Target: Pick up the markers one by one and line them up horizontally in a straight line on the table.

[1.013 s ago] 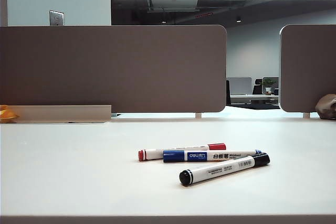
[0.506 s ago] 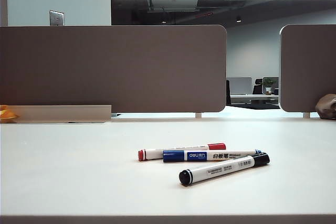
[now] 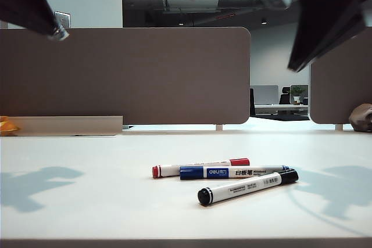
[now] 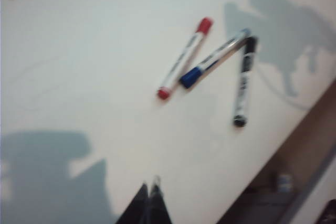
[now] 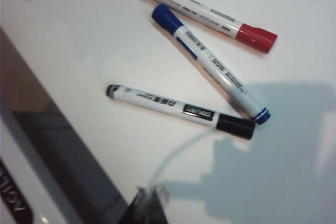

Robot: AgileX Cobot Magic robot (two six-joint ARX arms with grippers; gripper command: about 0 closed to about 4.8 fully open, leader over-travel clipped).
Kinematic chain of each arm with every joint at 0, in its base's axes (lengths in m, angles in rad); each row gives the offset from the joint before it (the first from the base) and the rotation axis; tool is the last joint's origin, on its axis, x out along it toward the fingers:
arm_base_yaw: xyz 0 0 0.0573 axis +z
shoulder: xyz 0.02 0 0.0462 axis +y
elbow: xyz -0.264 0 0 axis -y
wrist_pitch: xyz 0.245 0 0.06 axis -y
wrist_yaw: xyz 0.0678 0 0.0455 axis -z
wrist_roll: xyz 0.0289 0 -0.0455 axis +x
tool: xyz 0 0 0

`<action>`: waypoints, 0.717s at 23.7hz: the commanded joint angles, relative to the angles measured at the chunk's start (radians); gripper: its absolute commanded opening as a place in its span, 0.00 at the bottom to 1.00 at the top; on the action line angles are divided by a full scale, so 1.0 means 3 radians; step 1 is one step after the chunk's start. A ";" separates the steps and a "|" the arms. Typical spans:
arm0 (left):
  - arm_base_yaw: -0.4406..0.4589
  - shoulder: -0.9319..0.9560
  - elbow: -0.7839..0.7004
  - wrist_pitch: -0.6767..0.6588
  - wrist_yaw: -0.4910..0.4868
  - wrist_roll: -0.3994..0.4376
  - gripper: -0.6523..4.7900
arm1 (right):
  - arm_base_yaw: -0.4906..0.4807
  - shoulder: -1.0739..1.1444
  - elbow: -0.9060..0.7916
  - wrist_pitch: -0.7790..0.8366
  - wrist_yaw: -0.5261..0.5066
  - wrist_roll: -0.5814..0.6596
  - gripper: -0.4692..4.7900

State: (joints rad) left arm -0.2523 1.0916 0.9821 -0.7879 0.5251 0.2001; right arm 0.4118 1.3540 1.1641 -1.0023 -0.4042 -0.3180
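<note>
1. The left end effector (image 4: 151,198) hangs high above the plain white worktop (image 3: 87,201), up in the left corner of the exterior view (image 3: 43,13); its two dark fingers are pressed together with nothing between them.
2. The right end effector (image 5: 149,198) hangs just as high on the opposite side (image 3: 314,33), fingers likewise closed on nothing.
3. Well below and ahead of both end effectors, three slim white-barrelled markers lie in a loose cluster on the worktop, roughly midway between the two.
4. The red-capped marker (image 3: 200,167) lies farthest from the near edge, on the side away from the right end effector.
5. The blue-capped marker with a blue label band (image 3: 232,172) lies just beside the red one, in the middle of the cluster.
6. The black-capped marker (image 3: 247,186) lies nearest the worktop's front edge and nearest the right end effector; its capped end meets the tail of the blue one.
7. Both arms throw soft grey shadows on the worktop either side of the markers.
8. Grey-brown rounded partition panels (image 3: 125,74) stand along the far edge.
</note>
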 commanded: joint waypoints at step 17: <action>-0.1064 0.0675 0.0106 -0.0075 -0.0627 0.0399 0.35 | 0.0446 0.0651 0.0164 -0.0135 0.0381 0.0189 0.36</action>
State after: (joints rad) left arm -0.5648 1.2713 1.0096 -0.8501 0.3279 0.3325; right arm 0.5411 1.5520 1.2121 -1.0458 -0.2878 -0.2657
